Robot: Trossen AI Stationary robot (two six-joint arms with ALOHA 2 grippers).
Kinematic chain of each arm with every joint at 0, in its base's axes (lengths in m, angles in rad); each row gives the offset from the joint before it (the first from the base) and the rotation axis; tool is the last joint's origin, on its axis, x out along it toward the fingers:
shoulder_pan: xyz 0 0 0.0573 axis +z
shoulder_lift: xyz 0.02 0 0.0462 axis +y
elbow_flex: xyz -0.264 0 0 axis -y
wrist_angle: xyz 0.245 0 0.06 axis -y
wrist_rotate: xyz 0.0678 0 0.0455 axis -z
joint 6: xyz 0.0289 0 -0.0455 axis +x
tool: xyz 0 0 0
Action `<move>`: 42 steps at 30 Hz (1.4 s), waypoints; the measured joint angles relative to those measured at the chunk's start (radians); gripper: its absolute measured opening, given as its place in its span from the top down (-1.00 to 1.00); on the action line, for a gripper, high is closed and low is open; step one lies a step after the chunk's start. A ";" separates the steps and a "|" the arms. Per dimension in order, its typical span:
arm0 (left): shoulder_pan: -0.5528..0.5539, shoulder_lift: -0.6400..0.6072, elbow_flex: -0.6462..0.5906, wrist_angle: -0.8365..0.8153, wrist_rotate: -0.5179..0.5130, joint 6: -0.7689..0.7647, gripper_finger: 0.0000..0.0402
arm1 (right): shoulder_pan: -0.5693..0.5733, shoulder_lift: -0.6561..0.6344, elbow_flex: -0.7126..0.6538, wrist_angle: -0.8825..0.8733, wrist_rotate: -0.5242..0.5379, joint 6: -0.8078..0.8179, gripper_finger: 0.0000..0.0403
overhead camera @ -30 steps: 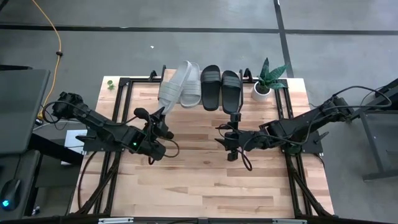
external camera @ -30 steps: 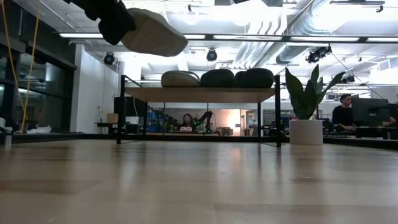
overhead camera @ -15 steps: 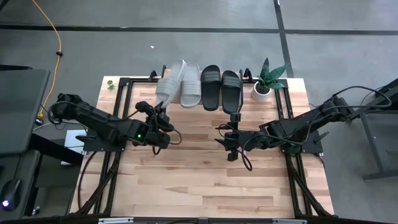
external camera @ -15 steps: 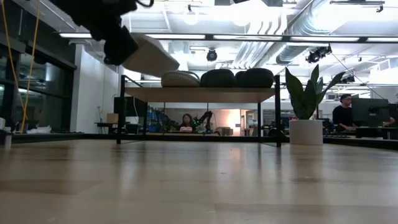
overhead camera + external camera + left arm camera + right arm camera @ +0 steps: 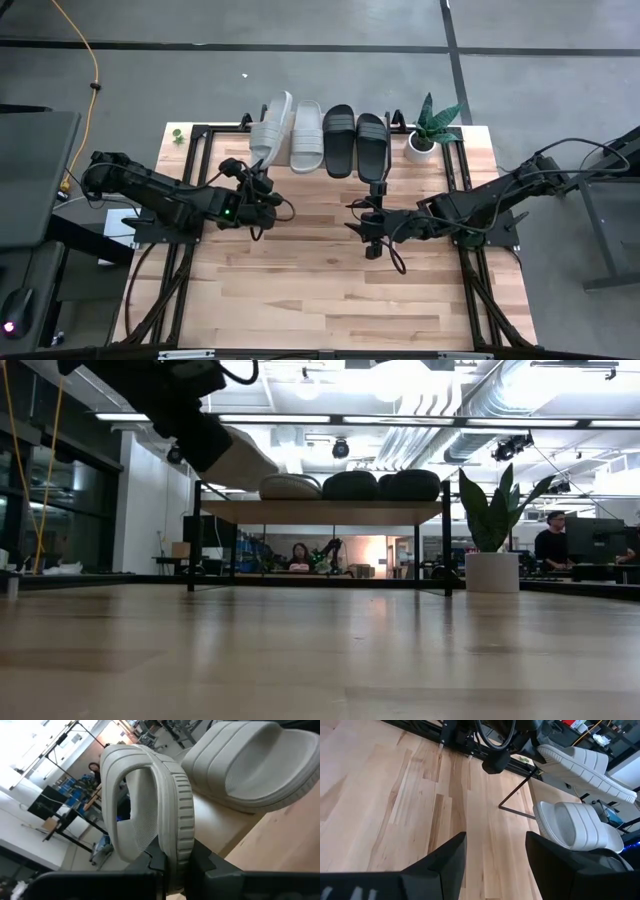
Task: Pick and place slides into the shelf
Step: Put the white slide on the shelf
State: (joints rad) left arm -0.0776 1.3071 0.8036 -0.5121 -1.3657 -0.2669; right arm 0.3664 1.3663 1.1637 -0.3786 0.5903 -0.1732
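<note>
- Grey foam is what you are carrying: the left tool (image 5: 262, 190) is pinched on the edge of a light grey slide (image 5: 268, 130), which hangs tilted on its side over the far-left end of the shelf (image 5: 320, 511).
- Your grip sits on the sole's rim, as the left wrist view shows, with the fingers (image 5: 152, 862) clamping the ribbed edge of the held slide.
- Expect it to be light, a little springy and likely to swing, so a rim hold can twist; the wide strap would give you a steadier bite.
- Three slides already lie on the shelf: a second grey slide (image 5: 307, 140) just right of the held one, then the two black slides (image 5: 355, 140) side by side.
- Your free slot is the leftmost place, just beside the second grey slide, so level the sole before you let go.
- Your right tool (image 5: 368, 235) waits spread and empty above the bench (image 5: 330, 290), near of the shelf.
- Note the potted plant (image 5: 430, 128) standing at the shelf's right end.
</note>
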 joint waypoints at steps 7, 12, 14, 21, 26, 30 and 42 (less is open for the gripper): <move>0.000 0.000 0.000 0.018 0.016 0.000 0.92 | 0.000 0.000 0.000 0.002 0.000 -0.006 0.03; 0.000 0.001 0.000 0.027 0.034 -0.006 0.92 | 0.000 0.000 0.000 0.002 -0.001 -0.008 0.03; 0.000 0.009 0.000 0.034 0.032 -0.008 0.92 | 0.000 0.000 0.000 0.003 -0.001 -0.008 0.03; 0.027 0.092 0.000 0.085 0.005 0.007 0.92 | 0.000 0.000 0.000 0.013 -0.001 -0.011 0.03; 0.067 0.159 0.006 0.123 -0.001 0.034 0.92 | 0.000 0.000 0.000 0.013 -0.014 -0.011 0.03; 0.064 0.191 0.032 0.118 -0.031 0.035 0.92 | 0.000 0.000 0.000 0.012 -0.041 -0.011 0.03; 0.064 0.204 0.083 0.077 -0.071 0.037 0.92 | 0.000 0.000 0.000 0.009 -0.049 -0.007 0.03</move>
State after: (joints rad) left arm -0.0135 1.5108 0.8864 -0.4347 -1.4364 -0.2297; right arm 0.3667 1.3663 1.1637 -0.3695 0.5416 -0.1802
